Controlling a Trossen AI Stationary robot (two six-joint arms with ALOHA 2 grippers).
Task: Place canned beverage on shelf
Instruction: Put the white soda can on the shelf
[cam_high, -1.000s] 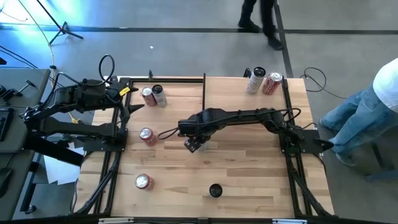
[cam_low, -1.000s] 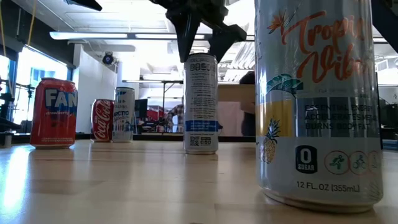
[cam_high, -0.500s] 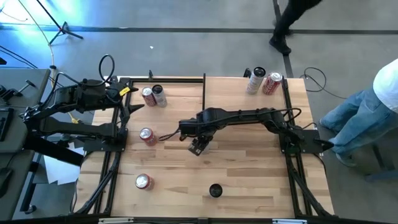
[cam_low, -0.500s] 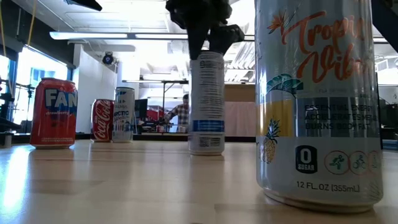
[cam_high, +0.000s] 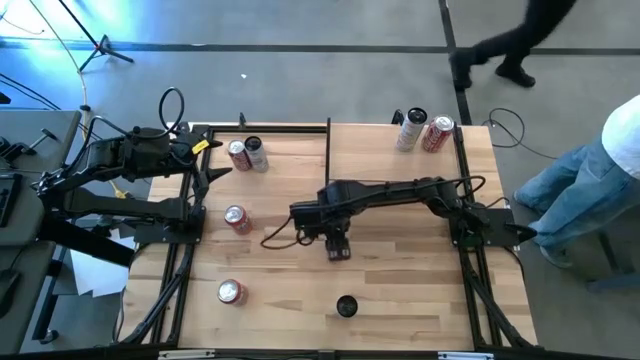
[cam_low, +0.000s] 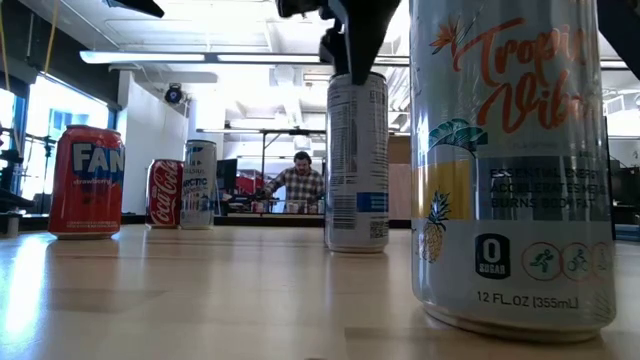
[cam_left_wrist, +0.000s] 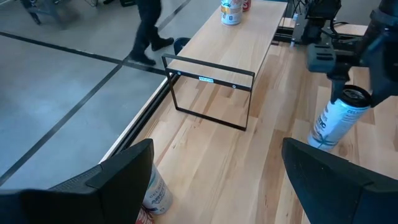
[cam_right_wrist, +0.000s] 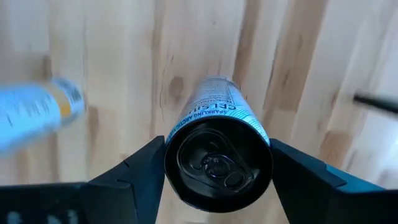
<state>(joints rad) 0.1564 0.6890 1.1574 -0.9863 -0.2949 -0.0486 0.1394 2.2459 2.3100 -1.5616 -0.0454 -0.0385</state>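
Observation:
The canned beverage (cam_low: 357, 160) is a tall slim white-and-blue can with a dark top (cam_right_wrist: 217, 165). It stands upright mid-table under my right gripper (cam_high: 338, 246), which points down and is shut on it. The shelf (cam_left_wrist: 249, 37) is a raised light-wood board with a thin black frame (cam_high: 328, 155) along the table's far right. Two cans (cam_high: 422, 132) stand on its right end. My left gripper (cam_left_wrist: 214, 186) waits open over the table's far left corner (cam_high: 215, 172). My right gripper pinches the can's wall just under its top rim (cam_right_wrist: 173, 163) between its two fingers (cam_right_wrist: 140, 174), one on each side. The fingers come from above, pointing down. The can stays upright with its base down at the tabletop (cam_low: 357, 248); whether it is clear of the wood I cannot tell.
A dark-topped pineapple-print can (cam_high: 346, 306) stands near the front edge, close to the held can. Red cans (cam_high: 237, 218) (cam_high: 231, 291) stand on the left and a pair (cam_high: 245, 153) at the far left. One person stands right of the table (cam_high: 600, 170); another walks behind it (cam_high: 520, 40).
My right gripper has moved toward the table's right and near edges and rolled about its downward axis. The can has gone with it, staying upright and turning so that another side of its label faces the low view.

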